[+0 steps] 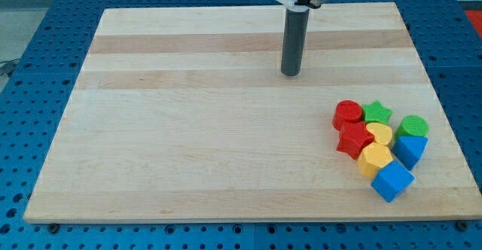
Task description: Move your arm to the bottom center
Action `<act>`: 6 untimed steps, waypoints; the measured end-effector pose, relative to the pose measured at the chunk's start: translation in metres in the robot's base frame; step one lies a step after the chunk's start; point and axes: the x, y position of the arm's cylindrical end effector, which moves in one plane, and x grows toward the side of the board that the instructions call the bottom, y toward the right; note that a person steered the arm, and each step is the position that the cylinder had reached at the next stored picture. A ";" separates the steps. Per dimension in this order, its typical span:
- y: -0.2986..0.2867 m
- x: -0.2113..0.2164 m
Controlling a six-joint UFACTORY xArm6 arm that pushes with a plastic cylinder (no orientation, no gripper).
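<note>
- Risk first: target is bottom centre of pale wooden board (188, 152). Straight run from my tip (291, 74) heads down and toward view's left, across bare wood, so collision looks unlikely.
- Failure case: any drift toward view's right on the way down brings the rod near the block cluster. Nearest are red cylinder block (348, 114) and red star block (354, 140); a nudge there would likely shove the whole touching group.
- Second worry: overshoot past the board's bottom edge onto blue pegboard table (30, 47). Cause would be too long a stroke.
- Cluster, bottom right, packed tight: green star block (377, 113), green cylinder block (413, 126), yellow round block (380, 134), yellow hexagon-ish block (374, 160), blue cube block (392, 181), second blue block (412, 149), shape unclear.
- Arm pose: dark rod (292, 43) hangs vertical from the mount at view's top, right of centre. Tip meets the board in its upper part, well apart from all blocks, above and to the left of cluster.
- No fingers on this rig; bare rod only, holds nothing, touches no block.
- Status est.: move not yet done.
</note>
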 end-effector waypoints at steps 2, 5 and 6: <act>-0.027 0.127; -0.026 0.235; -0.022 0.245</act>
